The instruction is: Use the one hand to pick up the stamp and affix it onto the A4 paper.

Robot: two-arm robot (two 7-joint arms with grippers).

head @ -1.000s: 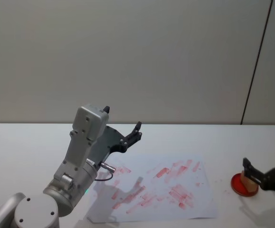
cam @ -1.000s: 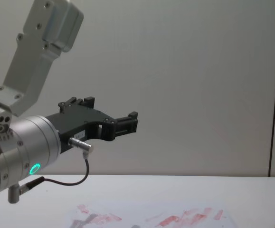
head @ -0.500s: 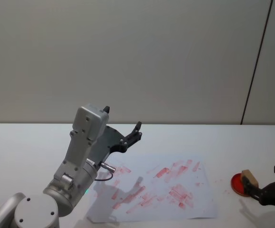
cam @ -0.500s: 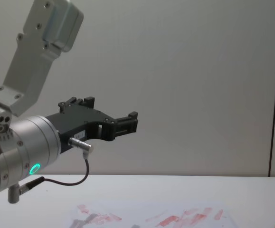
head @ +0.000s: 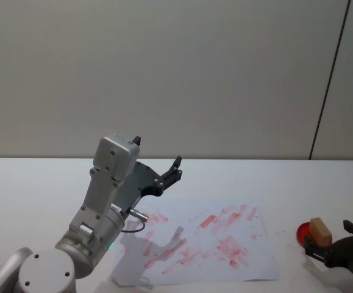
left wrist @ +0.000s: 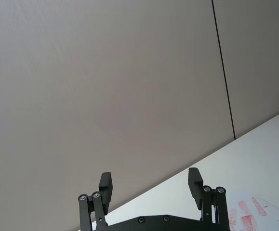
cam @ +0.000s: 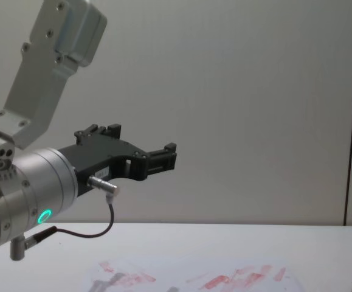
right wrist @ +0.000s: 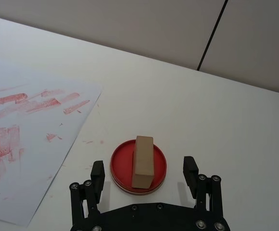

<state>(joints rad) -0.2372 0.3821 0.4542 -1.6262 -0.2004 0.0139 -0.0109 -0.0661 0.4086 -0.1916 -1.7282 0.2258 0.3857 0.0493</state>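
**While the stamp waits on its pad, the pick-up is yet to come**

Since nothing is held, the step in hand looks like the approach. The right gripper (right wrist: 143, 167) sits at the near right, jaws spread wider than the stamp (right wrist: 143, 161) and clear of it. Next it must move in and pinch the long sides. The stamp is a plain, pale tan oblong block on a round red ink pad (right wrist: 121, 168), right of the red-smeared A4 paper (head: 249, 256). The left gripper (left wrist: 149, 180) hangs raised at the left, jaws spread.
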